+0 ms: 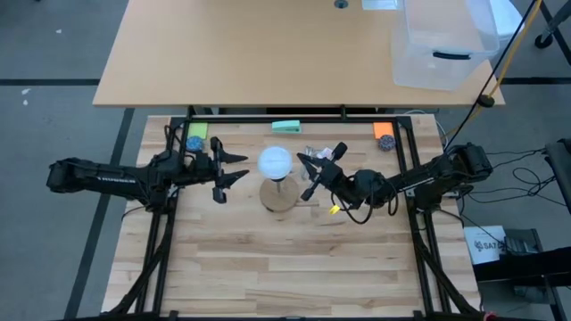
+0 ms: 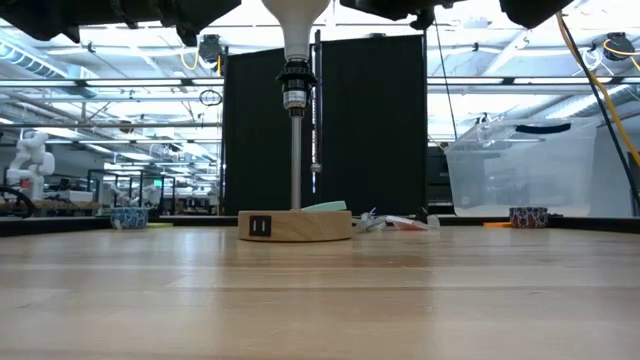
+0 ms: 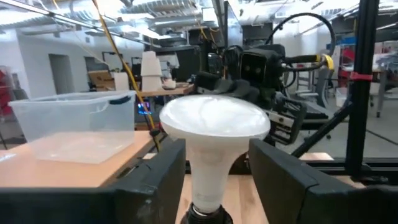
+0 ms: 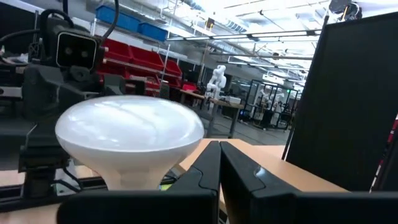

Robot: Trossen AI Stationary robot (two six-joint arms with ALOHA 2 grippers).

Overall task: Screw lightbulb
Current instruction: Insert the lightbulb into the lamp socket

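- The lightbulb [image 1: 275, 161] sits on top of the lamp, its neck down in the black socket [image 2: 295, 85], globe up, over the middle of the wooden surface [image 1: 285, 267].
- The socket is at the top of a thin metal pole [image 2: 296, 165], and the pole stands upright on a round wooden base [image 2: 295, 225].
- The left hand [image 1: 234, 168] is just beside the lightbulb on one side, its fingers apart and pointing at the globe; they do not touch it. In the left wrist view the bulb shows between the two dark fingers [image 3: 155, 186].
- The right hand [image 1: 308, 175] is just beside the lightbulb on the opposite side. In the high view its fingers look spread, but in the right wrist view the tips [image 4: 214, 171] come close together, so it is shut.
- A small clear plastic bag [image 1: 314, 152] lies near the base, on the right hand's side.
- Farther from the lightbulb, at the far edge of the surface, are a green pad [image 1: 286, 127], a green square [image 1: 197, 130] and an orange square [image 1: 383, 130], each square with a small bowl beside it.
- Beyond them, on a second pale table, stands a clear plastic bin [image 1: 443, 45].
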